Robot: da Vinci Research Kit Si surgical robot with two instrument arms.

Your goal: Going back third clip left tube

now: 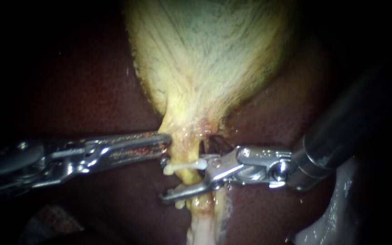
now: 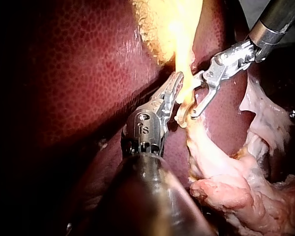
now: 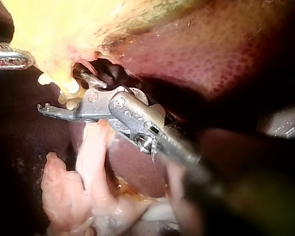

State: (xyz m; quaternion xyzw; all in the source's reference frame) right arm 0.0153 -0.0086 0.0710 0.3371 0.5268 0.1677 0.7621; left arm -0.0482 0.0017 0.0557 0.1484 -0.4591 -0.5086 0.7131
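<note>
The yellow-white gallbladder point(image 1: 205, 68) narrows to a neck from which a pale tube point(image 1: 201, 205) runs downward. My left instrument point(image 1: 163, 144) comes in from the left and is shut on the neck's left side; in its own wrist view its jaws point(image 2: 174, 86) lie against the yellow tissue point(image 2: 184, 44). A white clip point(image 1: 184, 167) crosses the tube. My right instrument point(image 1: 173, 179) straddles the tube at the clip with its jaws open, the lower jaw reaching past the tube. The right wrist view shows those open jaws point(image 3: 59, 92) beside pale clip ends point(image 3: 69, 87).
Dark red liver point(image 1: 91, 100) surrounds the gallbladder on both sides. Loose pale pink tissue point(image 2: 236, 187) lies beyond the tube below the instruments, also in the right wrist view point(image 3: 88, 172). A pale glistening fold point(image 1: 336, 213) sits under the right shaft.
</note>
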